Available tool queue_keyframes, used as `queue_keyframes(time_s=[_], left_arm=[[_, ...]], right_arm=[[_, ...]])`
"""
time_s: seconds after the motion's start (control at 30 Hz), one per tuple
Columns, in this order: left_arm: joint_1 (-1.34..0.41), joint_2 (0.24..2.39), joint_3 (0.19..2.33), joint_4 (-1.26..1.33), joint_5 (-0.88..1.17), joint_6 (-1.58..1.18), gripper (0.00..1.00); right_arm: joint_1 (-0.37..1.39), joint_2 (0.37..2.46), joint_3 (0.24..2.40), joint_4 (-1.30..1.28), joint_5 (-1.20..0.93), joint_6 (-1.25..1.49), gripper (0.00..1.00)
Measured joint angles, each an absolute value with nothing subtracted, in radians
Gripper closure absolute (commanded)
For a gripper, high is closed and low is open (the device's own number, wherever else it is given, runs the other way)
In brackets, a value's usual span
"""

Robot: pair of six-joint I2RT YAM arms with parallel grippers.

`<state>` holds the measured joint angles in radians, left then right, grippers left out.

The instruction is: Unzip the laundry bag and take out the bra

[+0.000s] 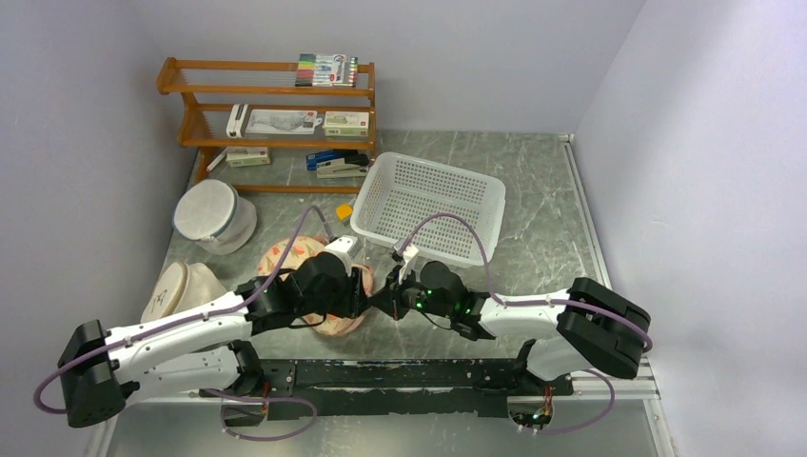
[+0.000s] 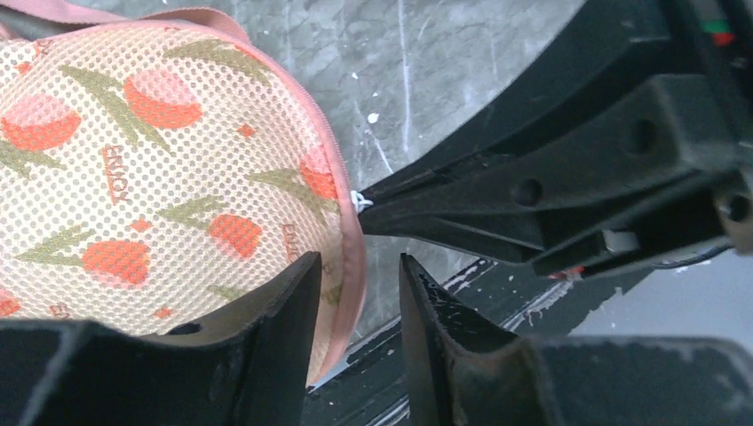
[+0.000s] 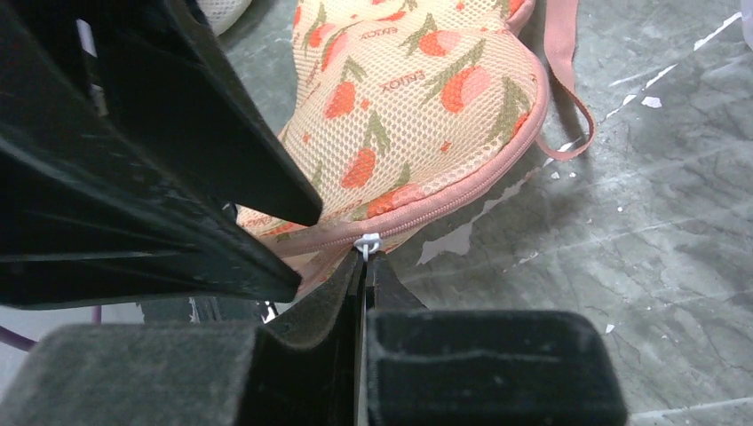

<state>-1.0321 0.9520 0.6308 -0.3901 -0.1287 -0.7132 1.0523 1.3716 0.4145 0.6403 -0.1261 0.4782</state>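
**Hazards**
- Whole laundry bag (image 1: pixel 285 255), in the near half of the tabletop (image 1: pixel 533 238), left of middle. Liable to be dragged along with the zip rather than opened, with nothing visibly pinning it. Left tool (image 2: pixel 360 266) released, jaws apart astride the rim of one lobe, not clamped on it.
- Pink zip edging (image 3: pixel 462 191). Prone to bunching or jamming round the curve of the lobe if pulled off the line of the teeth.
- White zip pull (image 3: pixel 366 241). Nipped only at the very tips of the right tool (image 3: pixel 364 262), which is clenched on it. Apt to slip free under a sideways tug, judging by how little of the tab is held.

**Containers**
- Wooden shelf (image 1: pixel 271 124), far left corner: a marker set on top, with boxes and staplers on the lower tiers.
- White perforated basket (image 1: pixel 442 169), toward the middle of the far edge: nothing seen inside.
- Laundry bag: zipped shut along every stretch of edging in view. Bra not visible, presumably enclosed.
- White mesh bag (image 1: pixel 214 214), beside the left edge: contents not discernible.
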Motion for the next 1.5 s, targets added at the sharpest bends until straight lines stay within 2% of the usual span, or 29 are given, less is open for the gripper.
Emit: queue_keyframes(time_s=[0.1, 0.23, 0.33, 0.8, 1.13, 1.23, 1.33, 1.37, 1.5], left_arm=[[-1.032, 0.985, 0.632, -0.391, -0.137, -0.703, 0.60], [-1.032, 1.021, 0.632, -0.392, -0.140, -0.693, 0.83], [-1.032, 1.031, 0.632, -0.397, -0.146, -0.693, 0.93], [-1.032, 0.885, 0.578, -0.437, -0.164, -0.751, 0.93], [-1.032, 0.910, 0.505, -0.433, -0.177, -0.797, 0.93], [-1.032, 0.923, 0.499, -0.453, -0.186, -0.815, 0.77], [-1.033, 0.894, 0.498, -0.491, -0.189, -0.824, 0.43], [-1.033, 0.873, 0.498, -0.503, -0.189, -0.831, 0.35], [-1.033, 0.749, 0.498, -0.526, -0.178, -0.855, 0.22]], right_arm=[[1.054, 1.372, 0.413, 0.656, -0.131, 0.479, 1.00], [1.055, 1.380, 0.412, 0.672, -0.137, 0.480, 1.00], [1.055, 1.397, 0.412, 0.677, -0.128, 0.479, 1.00], [1.009, 1.447, 0.532, 0.502, 0.058, 0.482, 1.00], [0.997, 1.456, 0.525, 0.474, 0.022, 0.475, 1.00], [1.019, 1.455, 0.489, 0.493, -0.012, 0.459, 1.00], [1.067, 1.455, 0.472, 0.502, -0.023, 0.451, 1.00], [1.083, 1.455, 0.471, 0.509, -0.028, 0.452, 1.00], [1.121, 1.456, 0.464, 0.576, -0.057, 0.471, 1.00]])
